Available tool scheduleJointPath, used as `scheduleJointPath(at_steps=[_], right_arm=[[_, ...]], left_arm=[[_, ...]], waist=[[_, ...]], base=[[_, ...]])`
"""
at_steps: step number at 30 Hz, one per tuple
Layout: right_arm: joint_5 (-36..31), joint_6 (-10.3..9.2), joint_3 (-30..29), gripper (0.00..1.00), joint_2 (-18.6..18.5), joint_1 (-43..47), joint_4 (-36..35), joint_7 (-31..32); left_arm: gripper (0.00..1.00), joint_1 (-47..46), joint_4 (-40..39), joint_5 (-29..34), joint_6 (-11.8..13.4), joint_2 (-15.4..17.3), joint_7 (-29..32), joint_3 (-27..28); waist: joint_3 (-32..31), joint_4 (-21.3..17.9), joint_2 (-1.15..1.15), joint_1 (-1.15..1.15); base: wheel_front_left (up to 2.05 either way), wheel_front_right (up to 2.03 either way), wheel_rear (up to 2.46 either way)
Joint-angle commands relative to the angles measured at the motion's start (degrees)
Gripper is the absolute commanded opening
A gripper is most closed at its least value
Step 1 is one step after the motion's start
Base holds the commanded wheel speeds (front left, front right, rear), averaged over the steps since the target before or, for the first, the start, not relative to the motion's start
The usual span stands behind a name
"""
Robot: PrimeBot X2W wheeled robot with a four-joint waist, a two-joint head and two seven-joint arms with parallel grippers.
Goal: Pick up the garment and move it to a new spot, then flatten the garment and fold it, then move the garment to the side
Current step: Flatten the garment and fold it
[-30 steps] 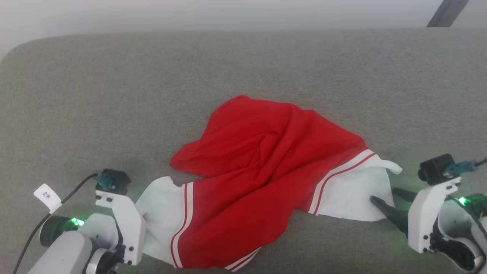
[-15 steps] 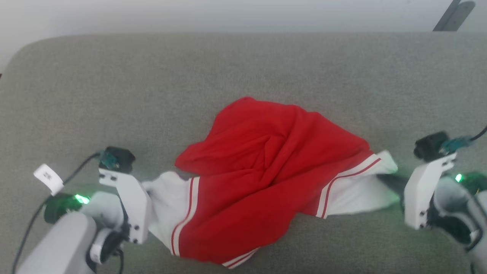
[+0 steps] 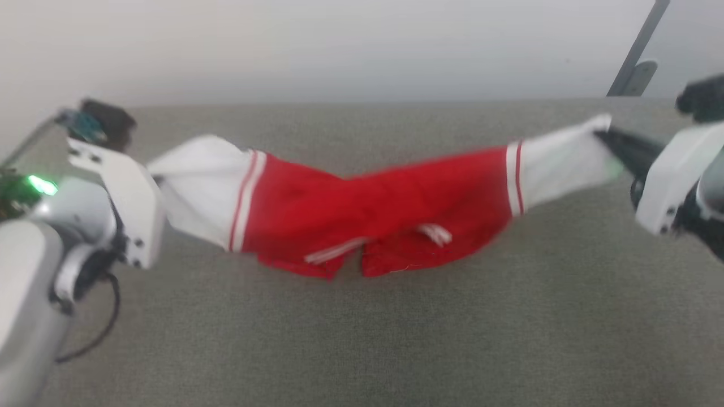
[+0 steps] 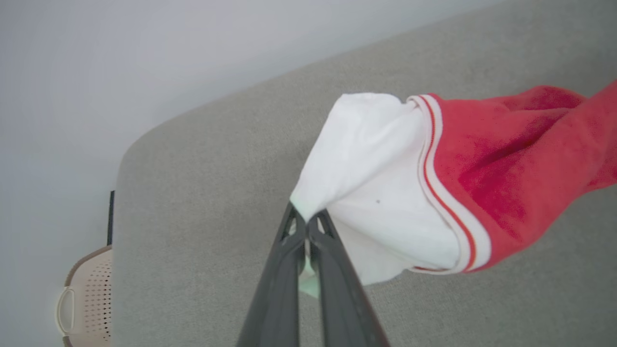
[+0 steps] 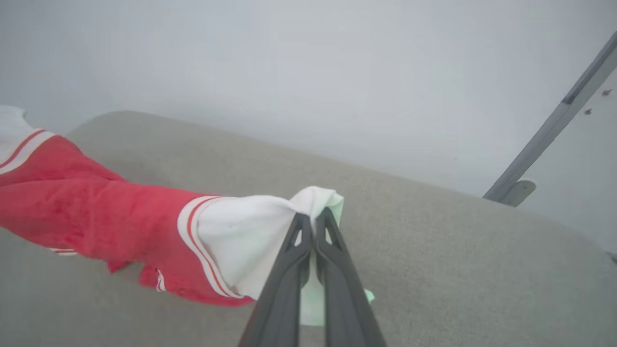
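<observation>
The shirt [image 3: 362, 220] hangs stretched above the tabletop [image 3: 396, 339], slung between the two hands like a hammock. The left hand [image 4: 305, 219] is pinched fully together on the tip of one white sleeve end [image 4: 366, 159], and the right hand [image 5: 313, 219] is clamped the same way on the other sleeve end [image 5: 250, 226]. The red middle sags lowest, over the tabletop's centre; whether its hem brushes the tabletop is not clear. The step in hand looks like the carry to a new spot. To do it well, both hands should travel at matched speed and height, so the span neither slackens into a heap nor pulls tight enough to slip a sleeve out of such a small pinch. Raising the sagging middle clear of the tabletop would avoid dragging and twisting it. At the new spot, lowering the middle first and drawing the hands apart as they descend should lay the shirt nearly flat, which eases the flattening.
</observation>
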Motion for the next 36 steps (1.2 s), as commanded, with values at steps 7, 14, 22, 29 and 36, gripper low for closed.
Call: scheduleJointPath(at_steps=[7,14,22,29,36], right_arm=[[-2.01,-0.01,-2.64,0.00,3.12,-8.87,1.88,-1.34],[-4.02,-0.01,-5.50,0.00,6.45,-16.72,5.53,-3.08],[-6.02,-0.01,-5.84,0.00,8.48,-21.45,9.22,-4.13],[-8.54,-0.01,-4.84,0.00,9.00,-27.50,14.55,-8.56],[-13.98,-0.01,-1.48,0.00,8.26,-37.30,21.45,-19.92]], left_arm=[[0.00,-9.46,4.08,1.34,-3.03,0.63,-2.29,1.08],[0.00,-18.14,8.76,3.10,-5.08,-0.44,-5.47,0.61],[0.00,-24.42,13.48,4.45,-6.35,-2.10,-7.63,-0.53],[0.00,-31.48,17.91,6.30,-5.99,-5.44,-13.27,-1.11],[0.00,-43.16,23.76,10.63,-3.22,-9.83,-23.36,-1.17]], waist=[[-3.78,-0.94,0.00,0.00],[-5.13,-1.41,0.00,0.00],[-4.83,-1.78,0.00,0.00],[0.74,-1.91,0.00,0.00],[10.32,-1.74,0.00,0.00]], base=[[0.00,0.00,0.00],[0.00,0.00,0.00],[0.00,0.00,0.00],[0.00,0.00,0.00],[0.00,0.00,0.00]])
